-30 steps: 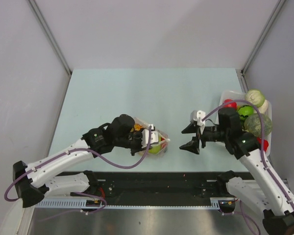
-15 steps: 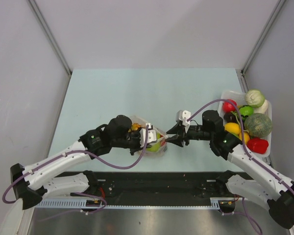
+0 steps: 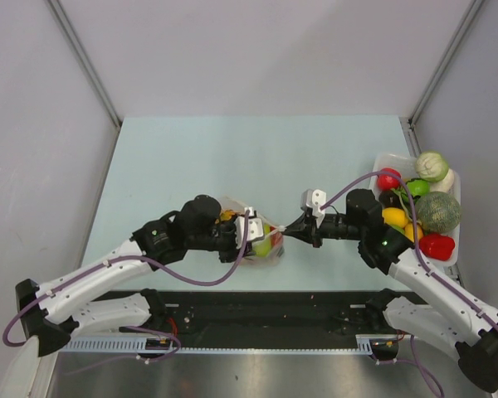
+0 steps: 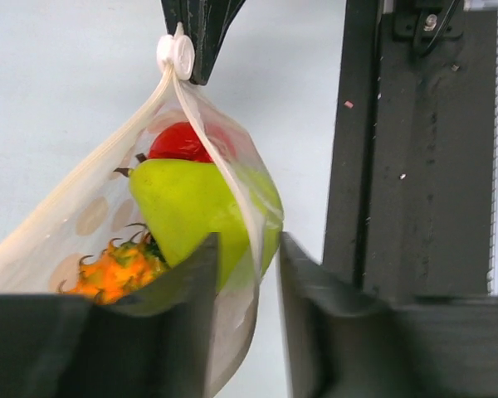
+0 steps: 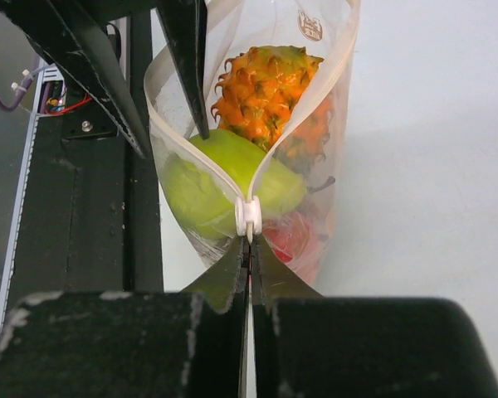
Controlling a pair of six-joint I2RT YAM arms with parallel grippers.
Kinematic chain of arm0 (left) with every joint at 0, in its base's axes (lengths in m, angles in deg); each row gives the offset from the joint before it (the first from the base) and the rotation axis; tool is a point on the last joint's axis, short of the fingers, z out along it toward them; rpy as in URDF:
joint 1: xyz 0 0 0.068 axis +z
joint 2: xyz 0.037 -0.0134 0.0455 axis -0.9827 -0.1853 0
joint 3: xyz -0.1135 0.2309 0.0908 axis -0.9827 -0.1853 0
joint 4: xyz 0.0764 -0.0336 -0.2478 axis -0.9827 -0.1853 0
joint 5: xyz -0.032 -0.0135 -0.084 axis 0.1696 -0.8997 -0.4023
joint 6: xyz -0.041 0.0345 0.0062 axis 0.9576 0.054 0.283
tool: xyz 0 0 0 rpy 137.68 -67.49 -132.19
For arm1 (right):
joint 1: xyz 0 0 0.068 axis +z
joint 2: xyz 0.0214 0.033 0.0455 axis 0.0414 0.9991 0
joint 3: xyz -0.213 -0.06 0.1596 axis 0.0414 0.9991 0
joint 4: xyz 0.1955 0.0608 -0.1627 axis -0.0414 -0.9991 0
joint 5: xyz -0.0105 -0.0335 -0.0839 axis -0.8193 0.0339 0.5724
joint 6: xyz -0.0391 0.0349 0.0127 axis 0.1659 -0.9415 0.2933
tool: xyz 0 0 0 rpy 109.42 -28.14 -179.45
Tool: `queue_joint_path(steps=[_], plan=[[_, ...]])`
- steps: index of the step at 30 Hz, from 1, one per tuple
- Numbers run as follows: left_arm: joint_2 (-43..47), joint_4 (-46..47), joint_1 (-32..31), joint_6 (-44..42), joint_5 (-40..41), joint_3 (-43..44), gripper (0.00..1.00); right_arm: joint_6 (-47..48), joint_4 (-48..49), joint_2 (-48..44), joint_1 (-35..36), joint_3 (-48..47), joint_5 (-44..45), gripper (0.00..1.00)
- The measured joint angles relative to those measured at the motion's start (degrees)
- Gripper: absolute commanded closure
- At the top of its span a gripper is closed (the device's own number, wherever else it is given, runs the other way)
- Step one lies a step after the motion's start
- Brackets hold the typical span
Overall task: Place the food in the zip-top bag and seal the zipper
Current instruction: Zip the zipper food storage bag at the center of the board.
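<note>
The zip-top bag (image 3: 251,249) is held up near the table's front edge with its mouth gaping. Inside sit food pieces: an orange ruffled piece (image 5: 264,87), a green fruit (image 4: 191,203) and a red piece (image 4: 178,143). My right gripper (image 5: 250,245) is shut on the white slider (image 5: 249,217) at the end of the zipper (image 5: 303,141). In the top view the right gripper (image 3: 285,231) meets the bag's right corner. My left gripper (image 4: 247,249) stands open, the bag's edge hanging loosely between its fingers, against the left one.
A white tray (image 3: 380,159) at the right edge holds more food: a netted green melon (image 3: 437,211), a red pepper (image 3: 436,245), a pale cabbage (image 3: 432,164) and yellow bits. The black base rail (image 3: 266,311) runs just in front of the bag.
My right gripper has moved left from just right of the bag and shut on the slider. My left gripper's jaws, shut on the bag before, have parted.
</note>
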Motion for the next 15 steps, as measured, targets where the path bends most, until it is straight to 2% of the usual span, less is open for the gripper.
queue_joint_path(steps=[4, 7, 11, 15], plan=[[0.0, -1.64, 1.33, -0.98, -0.15, 2.1, 0.44, 0.92, -0.28, -0.13, 0.0, 0.09, 0.07, 1.0], [-0.61, -3.37, 2.25, -2.38, 0.42, 7.26, 0.47, 1.36, -0.26, -0.24, -0.02, 0.11, 0.22, 1.0], [-3.91, -4.44, 2.32, -5.42, -0.42, 15.15, 0.32, 1.51, -0.22, -0.33, -0.02, 0.11, 0.44, 1.0], [-7.3, -5.86, 2.32, -7.17, -3.67, 18.91, 0.37, 1.49, -0.2, -0.46, -0.02, 0.11, 0.52, 1.0]])
